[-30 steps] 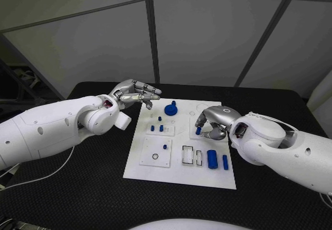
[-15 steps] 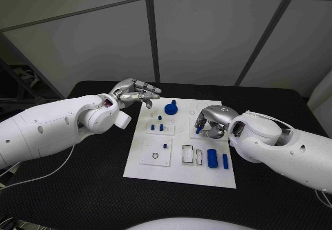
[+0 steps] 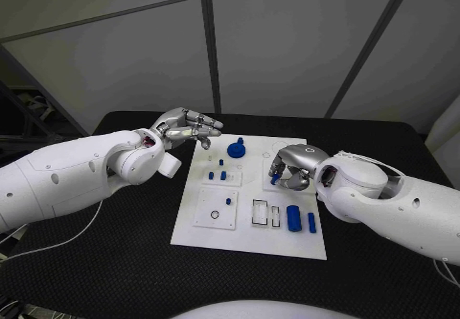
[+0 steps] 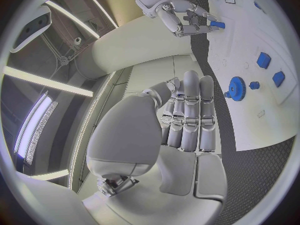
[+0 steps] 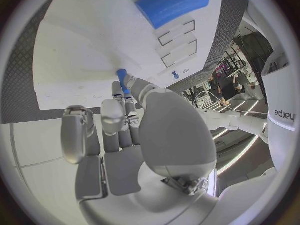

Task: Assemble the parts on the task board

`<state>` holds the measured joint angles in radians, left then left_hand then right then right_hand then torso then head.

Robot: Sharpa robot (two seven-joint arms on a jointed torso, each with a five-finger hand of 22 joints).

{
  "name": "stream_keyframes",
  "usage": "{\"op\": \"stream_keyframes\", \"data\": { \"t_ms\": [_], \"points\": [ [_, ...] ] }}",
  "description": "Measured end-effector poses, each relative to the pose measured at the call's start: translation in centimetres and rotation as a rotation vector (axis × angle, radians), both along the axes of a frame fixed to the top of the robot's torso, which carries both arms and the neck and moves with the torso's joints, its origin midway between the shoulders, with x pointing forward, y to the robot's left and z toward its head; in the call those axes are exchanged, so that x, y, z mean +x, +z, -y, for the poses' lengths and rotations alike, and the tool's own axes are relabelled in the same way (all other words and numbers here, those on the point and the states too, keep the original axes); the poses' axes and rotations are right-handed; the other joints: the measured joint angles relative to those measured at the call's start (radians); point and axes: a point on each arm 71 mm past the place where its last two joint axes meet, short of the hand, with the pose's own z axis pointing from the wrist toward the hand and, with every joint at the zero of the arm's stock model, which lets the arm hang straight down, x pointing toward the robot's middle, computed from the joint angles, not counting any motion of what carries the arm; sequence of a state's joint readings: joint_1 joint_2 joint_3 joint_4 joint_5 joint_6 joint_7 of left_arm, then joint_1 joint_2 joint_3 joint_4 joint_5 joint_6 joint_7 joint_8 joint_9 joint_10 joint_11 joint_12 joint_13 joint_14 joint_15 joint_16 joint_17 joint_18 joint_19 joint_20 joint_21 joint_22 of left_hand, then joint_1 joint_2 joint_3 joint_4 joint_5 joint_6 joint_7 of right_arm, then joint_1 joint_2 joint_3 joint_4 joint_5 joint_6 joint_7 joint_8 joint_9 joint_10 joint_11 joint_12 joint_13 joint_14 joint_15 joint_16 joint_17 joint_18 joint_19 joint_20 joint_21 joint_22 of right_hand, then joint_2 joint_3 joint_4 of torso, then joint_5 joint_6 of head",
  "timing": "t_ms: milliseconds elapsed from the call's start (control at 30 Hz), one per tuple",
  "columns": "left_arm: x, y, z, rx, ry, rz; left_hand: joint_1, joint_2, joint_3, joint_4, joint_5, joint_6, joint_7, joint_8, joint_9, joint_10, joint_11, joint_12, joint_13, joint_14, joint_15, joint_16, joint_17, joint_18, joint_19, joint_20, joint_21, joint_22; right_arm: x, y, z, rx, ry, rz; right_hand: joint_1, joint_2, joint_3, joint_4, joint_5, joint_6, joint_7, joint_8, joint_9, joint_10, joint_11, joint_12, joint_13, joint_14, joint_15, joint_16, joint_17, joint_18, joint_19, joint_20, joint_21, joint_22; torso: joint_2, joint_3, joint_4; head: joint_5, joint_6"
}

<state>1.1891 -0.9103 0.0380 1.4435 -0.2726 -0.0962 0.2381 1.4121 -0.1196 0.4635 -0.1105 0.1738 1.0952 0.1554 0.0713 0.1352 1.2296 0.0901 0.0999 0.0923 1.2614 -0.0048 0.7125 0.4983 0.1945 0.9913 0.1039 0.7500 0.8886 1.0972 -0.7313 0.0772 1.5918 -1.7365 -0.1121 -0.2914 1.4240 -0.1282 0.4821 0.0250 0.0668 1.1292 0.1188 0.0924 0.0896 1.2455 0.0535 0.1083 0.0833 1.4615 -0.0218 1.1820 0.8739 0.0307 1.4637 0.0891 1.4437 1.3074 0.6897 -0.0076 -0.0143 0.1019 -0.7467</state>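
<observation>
The white task board (image 3: pixel 247 234) lies in the middle of the black table. My right hand (image 3: pixel 293 169) hovers over the board's right middle and pinches a small blue peg (image 3: pixel 275 178) (image 5: pixel 122 80), its tip down close to the board. My left hand (image 3: pixel 186 129) hangs above the board's far left corner with fingers curled together (image 4: pixel 189 119), holding nothing. On the board are a blue gear (image 3: pixel 236 151) (image 4: pixel 235 88), several short blue pegs (image 3: pixel 217 176), a thick blue cylinder (image 3: pixel 293 219) (image 5: pixel 172 3) and a thin blue bar (image 3: pixel 312 223).
A small black ring (image 3: pixel 215 216) and two rectangular slots (image 3: pixel 260 211) sit on the board's near half. Black table (image 3: pixel 115 266) surrounds the board, and grey wall panels stand behind it. My right forearm (image 3: pixel 403 206) crosses the table's right side.
My right hand with the blue peg has edged slightly toward the far side of the board. The left hand has stayed where it was.
</observation>
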Motion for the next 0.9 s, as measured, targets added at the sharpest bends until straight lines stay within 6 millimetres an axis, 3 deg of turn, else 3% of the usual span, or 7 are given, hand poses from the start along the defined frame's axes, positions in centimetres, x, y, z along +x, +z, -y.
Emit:
{"op": "stream_keyframes", "data": {
  "t_ms": [400,633,900],
  "points": [
    [0.0,0.0,-0.1,0.002,0.003,-0.001,0.0,0.0,0.0,0.0,0.0,0.0,0.0,0.0,0.0,0.0,0.0,0.0,0.0,0.0,0.0,-0.004,0.0,0.0,0.0,0.0,-0.004,0.0,-0.5,0.0,0.4,0.017,-0.002,0.027,0.0,0.0,0.002,-0.003,-0.001,0.019,-0.003,0.001,0.003,0.011,-0.004,-0.006,0.002,0.004,-0.004,0.005,0.005,0.0,0.004,-0.004,0.015,0.0,-0.001,0.0003,0.0,-0.001,0.002],
    [0.0,0.0,-0.2,0.003,0.005,-0.002,0.0,0.0,0.0,0.0,0.0,0.0,0.0,0.0,0.0,0.0,0.0,0.0,0.0,0.0,0.0,-0.004,0.0,0.0,0.0,0.0,-0.004,0.0,-1.4,1.0,0.7,0.073,0.01,0.074,-0.006,0.006,0.002,-0.003,-0.001,0.019,-0.003,0.004,0.005,0.011,-0.004,-0.006,0.003,0.004,-0.004,0.005,0.005,0.0,0.003,-0.003,0.02,0.0,-0.002,0.0002,0.0,-0.001,0.005],
    [0.1,-0.1,-0.3,0.004,0.008,-0.002,0.0,0.0,0.0,0.0,0.0,0.0,0.0,0.0,0.0,0.0,0.0,0.0,0.001,0.0,0.0,-0.004,-0.001,0.0,0.0,0.0,-0.004,0.0,-3.5,2.9,-1.0,0.168,0.08,0.117,-0.006,0.006,0.002,-0.003,0.001,0.022,-0.007,0.003,0.006,0.011,-0.004,-0.01,0.003,0.004,-0.004,0.006,0.006,0.0,0.0,-0.007,0.02,0.0,-0.002,0.0,0.0003,0.005,0.006]
  ]
}}
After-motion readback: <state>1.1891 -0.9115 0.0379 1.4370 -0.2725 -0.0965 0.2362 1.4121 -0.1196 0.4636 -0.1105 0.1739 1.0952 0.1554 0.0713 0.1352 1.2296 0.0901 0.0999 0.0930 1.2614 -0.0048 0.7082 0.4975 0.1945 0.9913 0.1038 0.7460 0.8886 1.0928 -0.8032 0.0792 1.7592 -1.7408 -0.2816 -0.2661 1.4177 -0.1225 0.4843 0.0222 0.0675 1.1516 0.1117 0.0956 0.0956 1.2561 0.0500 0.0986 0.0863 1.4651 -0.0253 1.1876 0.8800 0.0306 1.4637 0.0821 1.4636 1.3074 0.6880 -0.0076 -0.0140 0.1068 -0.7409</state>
